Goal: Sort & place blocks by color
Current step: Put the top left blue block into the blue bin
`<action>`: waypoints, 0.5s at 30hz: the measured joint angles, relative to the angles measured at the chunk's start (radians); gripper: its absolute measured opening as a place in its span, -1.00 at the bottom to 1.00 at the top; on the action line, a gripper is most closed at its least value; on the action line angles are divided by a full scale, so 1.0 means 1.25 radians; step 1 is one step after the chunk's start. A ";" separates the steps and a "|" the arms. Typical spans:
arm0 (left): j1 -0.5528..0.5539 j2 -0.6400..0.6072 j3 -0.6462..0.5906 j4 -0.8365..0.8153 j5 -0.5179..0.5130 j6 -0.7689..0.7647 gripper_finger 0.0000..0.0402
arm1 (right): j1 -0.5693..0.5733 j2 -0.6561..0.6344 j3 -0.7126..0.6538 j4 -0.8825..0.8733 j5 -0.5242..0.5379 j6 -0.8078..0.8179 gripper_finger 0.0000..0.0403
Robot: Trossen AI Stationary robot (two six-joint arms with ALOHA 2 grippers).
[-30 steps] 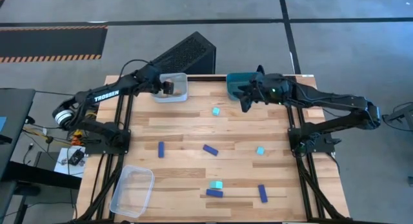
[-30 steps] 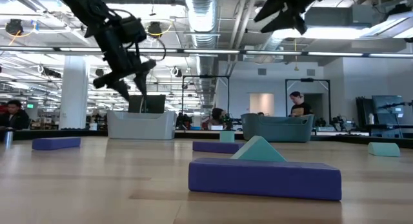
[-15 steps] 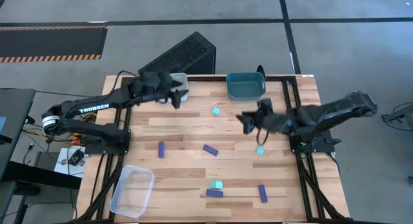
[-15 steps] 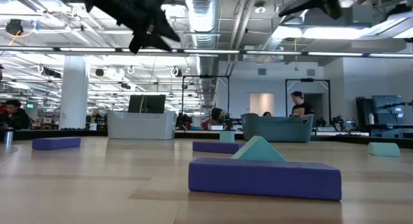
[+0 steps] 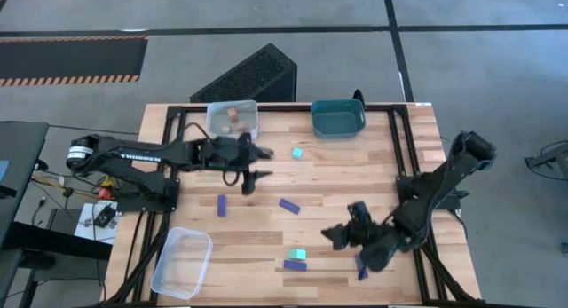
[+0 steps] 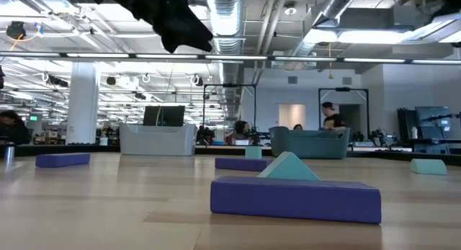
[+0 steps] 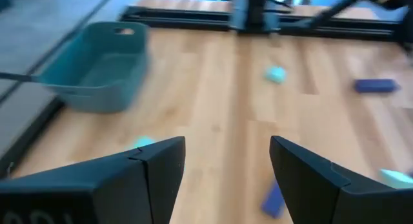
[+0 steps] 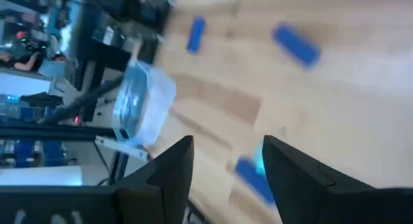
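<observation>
Blocks (image 5: 289, 205): blue bars, teal cubes

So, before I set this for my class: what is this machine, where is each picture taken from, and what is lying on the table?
It is a robot with two dark arms at a wooden table. One picture looks straight down; one sits level with the tabletop; two come from cameras on the wrists. The left hand hovers above the table near the middle, open and empty. The right hand is over the near right part, also open and empty. Dark blue bars, such as this one, and teal cubes lie scattered. A pale grey bin holds tan cubes; the teal bin and clear bin look empty.
</observation>
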 joint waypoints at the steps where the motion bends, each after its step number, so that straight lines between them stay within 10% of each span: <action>1: -0.023 0.000 0.000 -0.011 0.000 -0.002 0.05 | 0.005 0.022 0.017 -0.015 0.002 0.030 -0.01; 7: -0.167 -0.016 -0.048 0.029 -0.113 -0.009 0.05 | -0.036 0.122 0.158 -0.149 -0.002 0.064 -0.12; 15: -0.280 -0.020 -0.091 0.034 -0.226 -0.069 0.05 | -0.092 0.259 0.367 -0.510 -0.360 0.015 -0.15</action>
